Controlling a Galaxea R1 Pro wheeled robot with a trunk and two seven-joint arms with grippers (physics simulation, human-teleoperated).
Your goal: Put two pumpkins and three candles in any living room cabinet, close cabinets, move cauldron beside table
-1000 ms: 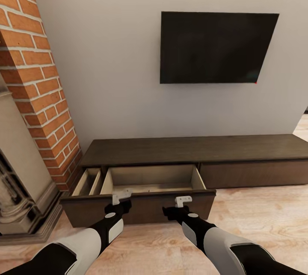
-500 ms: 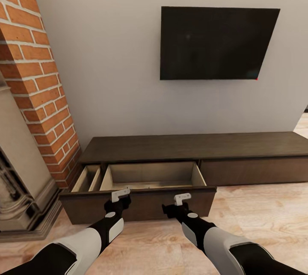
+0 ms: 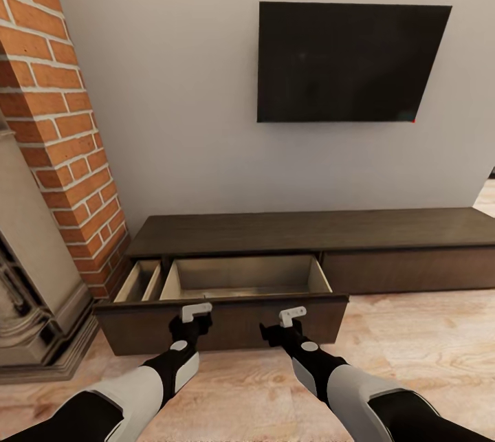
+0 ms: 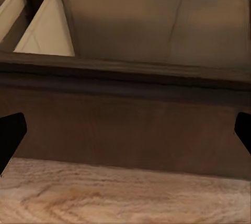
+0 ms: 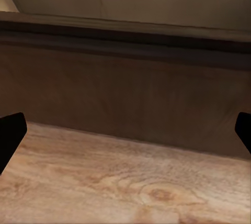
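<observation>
**Drawer open, nothing stowed yet**

The cabinet [image 3: 313, 239] stood against the wall under the television [image 3: 350, 62], its left drawer [image 3: 240, 277] pulled out and apparently bare. By that, the stowing, the closing and the cauldron step all looked undone. The left hand [image 3: 195, 311] and right hand [image 3: 291, 316] hovered near the drawer front, fingers spread, gripping nothing. The head view gave the room; the left wrist view looked into the drawer's pale interior [image 4: 157, 25].

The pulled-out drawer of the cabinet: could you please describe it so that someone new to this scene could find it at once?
Below the black television on the pale wall runs a long, low, dark brown cabinet. At its end nearest the brick column, one wide drawer is pulled out, showing pale beige compartments. The panel beside it sits flush, and both grippers, left and right, are at its front.
</observation>
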